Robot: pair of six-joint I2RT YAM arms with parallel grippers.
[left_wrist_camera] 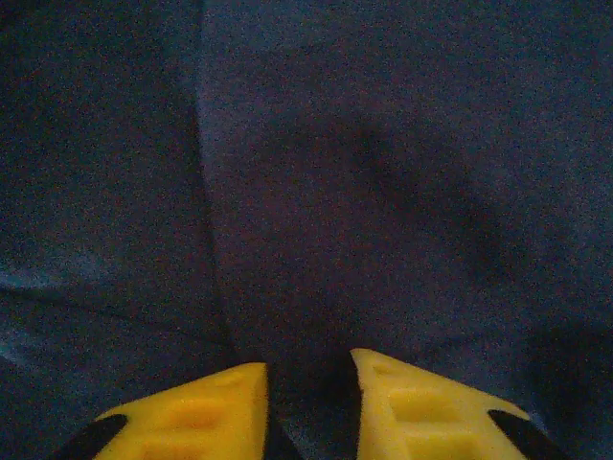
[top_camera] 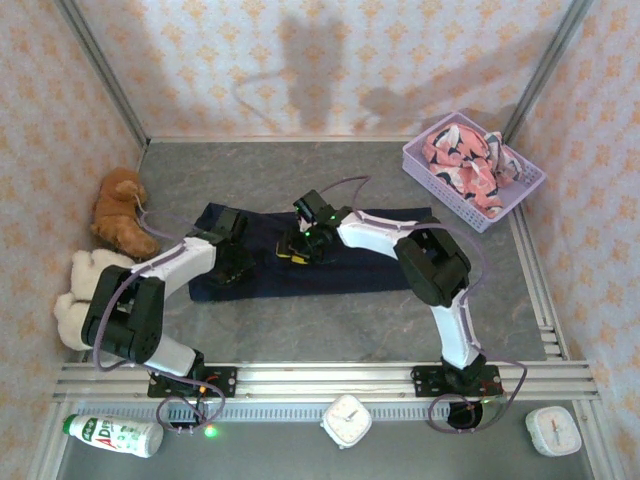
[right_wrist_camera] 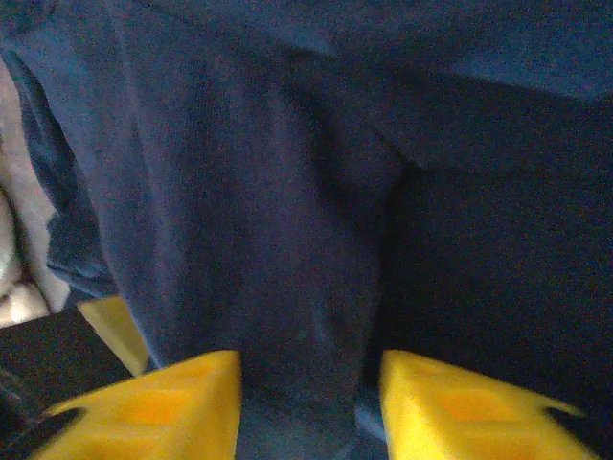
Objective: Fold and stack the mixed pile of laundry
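The dark navy garment lies spread in a long strip across the middle of the table. My left gripper rests on its left part. In the left wrist view the gripper has its yellow fingers close together and closing over the navy cloth, with none pinched yet. My right gripper sits near the garment's middle. Its wrist view shows the gripper still open and closing over the navy cloth. The salmon-pink shark-print garment lies crumpled in the basket.
The lavender lattice basket stands at the back right. A brown plush toy and a cream one lie along the left wall. A bottle and two clocks lie in front of the rail.
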